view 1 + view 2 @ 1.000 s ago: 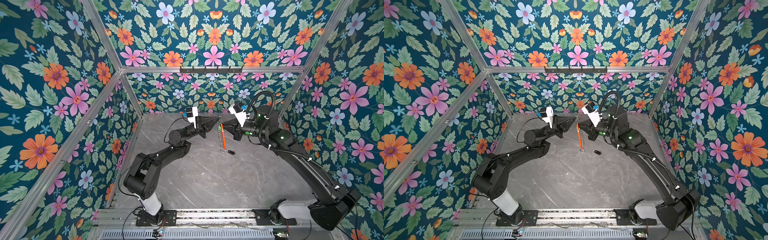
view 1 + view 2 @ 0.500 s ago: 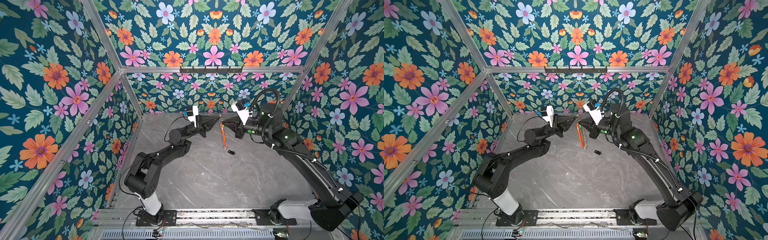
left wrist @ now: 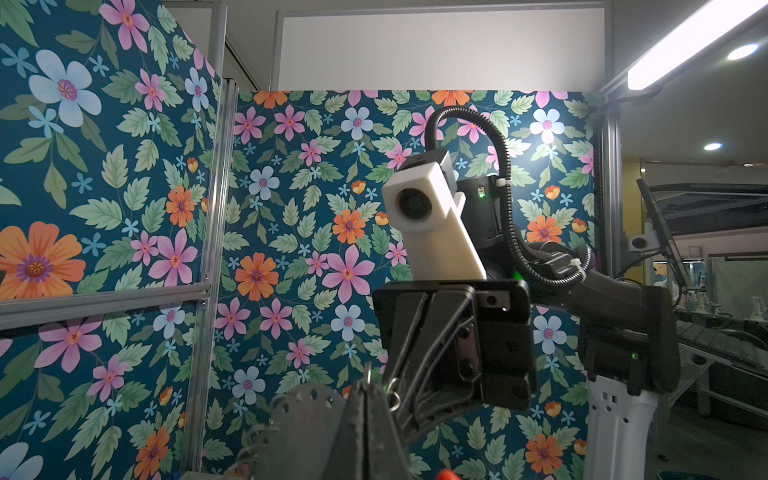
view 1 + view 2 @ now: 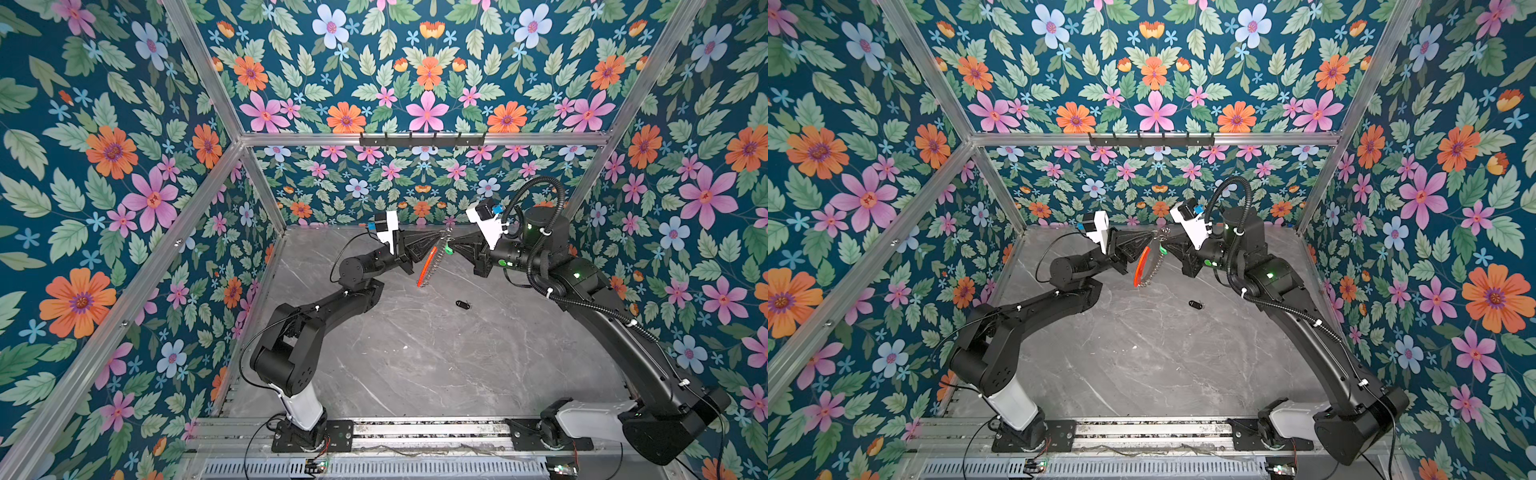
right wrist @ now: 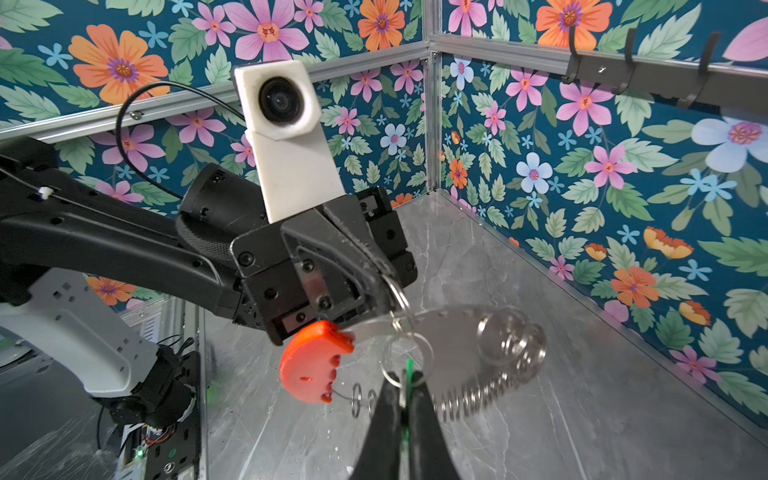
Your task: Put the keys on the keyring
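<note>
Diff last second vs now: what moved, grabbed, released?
The keyring tilted, lower end swinging toward the left arm; the right gripper shifted slightly. No new grasp or release: left gripper stays clamped on the keyring, right on the green-tagged key. Black-fob key unmoved on the table.

Dull grey metal keyring (image 5: 453, 328) with matt orange plastic arc (image 5: 309, 365) and shiny metal split rings (image 5: 513, 340); smooth marbled bench (image 4: 415, 357).

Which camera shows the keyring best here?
Right wrist: close up, the keyring shows its grey face, orange arc and split rings, pinched by the left gripper. In both top views the keyring is small and nearly edge-on. The left wrist shows only a dim grey part of it beside that gripper.
</note>
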Motion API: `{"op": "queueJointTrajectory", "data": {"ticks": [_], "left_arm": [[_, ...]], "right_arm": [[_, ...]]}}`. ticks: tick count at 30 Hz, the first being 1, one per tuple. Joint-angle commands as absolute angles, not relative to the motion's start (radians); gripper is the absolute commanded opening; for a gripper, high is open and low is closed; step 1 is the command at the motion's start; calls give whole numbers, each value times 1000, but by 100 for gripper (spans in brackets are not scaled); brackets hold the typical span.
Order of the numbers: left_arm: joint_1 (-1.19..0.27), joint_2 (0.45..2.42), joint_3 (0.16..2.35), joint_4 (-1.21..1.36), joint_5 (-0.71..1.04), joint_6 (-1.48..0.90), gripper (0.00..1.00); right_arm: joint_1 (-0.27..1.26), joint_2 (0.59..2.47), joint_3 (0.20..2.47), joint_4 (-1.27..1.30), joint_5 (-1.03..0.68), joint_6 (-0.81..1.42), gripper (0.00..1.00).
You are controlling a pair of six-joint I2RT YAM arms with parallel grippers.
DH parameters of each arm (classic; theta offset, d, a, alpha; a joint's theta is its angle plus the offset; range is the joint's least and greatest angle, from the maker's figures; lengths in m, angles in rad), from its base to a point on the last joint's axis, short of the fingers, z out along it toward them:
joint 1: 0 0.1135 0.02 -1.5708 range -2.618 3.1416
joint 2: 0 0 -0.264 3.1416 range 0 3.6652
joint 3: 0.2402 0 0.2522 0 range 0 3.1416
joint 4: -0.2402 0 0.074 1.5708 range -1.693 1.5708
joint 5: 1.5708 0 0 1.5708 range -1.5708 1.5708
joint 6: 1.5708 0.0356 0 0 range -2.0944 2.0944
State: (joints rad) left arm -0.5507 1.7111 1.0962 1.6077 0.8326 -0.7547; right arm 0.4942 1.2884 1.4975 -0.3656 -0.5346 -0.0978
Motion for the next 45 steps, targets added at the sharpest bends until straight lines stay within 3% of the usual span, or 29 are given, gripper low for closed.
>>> {"op": "queueJointTrajectory", "data": {"ticks": [1,28,30,33,35,45], "left_arm": [[-551,1707,1101,1655,835,-753,0],[-550,1705,1099,1641,838,-741,0],[-550,1705,1098,1641,839,-741,0],[-551,1701,1096,1627,846,-733,0],[-551,1703,1091,1624,847,-732,0],[-557,1718,1099,1640,851,-751,0]], "right_arm": [[491,1278,1500,-354,-525,-113,0],[483,1270,1471,-351,-540,-110,0],[483,1273,1473,-351,-543,-107,4],[483,1271,1477,-351,-549,-107,23],[483,1273,1482,-347,-557,-106,29],[483,1319,1541,-329,-612,-85,30]]}}
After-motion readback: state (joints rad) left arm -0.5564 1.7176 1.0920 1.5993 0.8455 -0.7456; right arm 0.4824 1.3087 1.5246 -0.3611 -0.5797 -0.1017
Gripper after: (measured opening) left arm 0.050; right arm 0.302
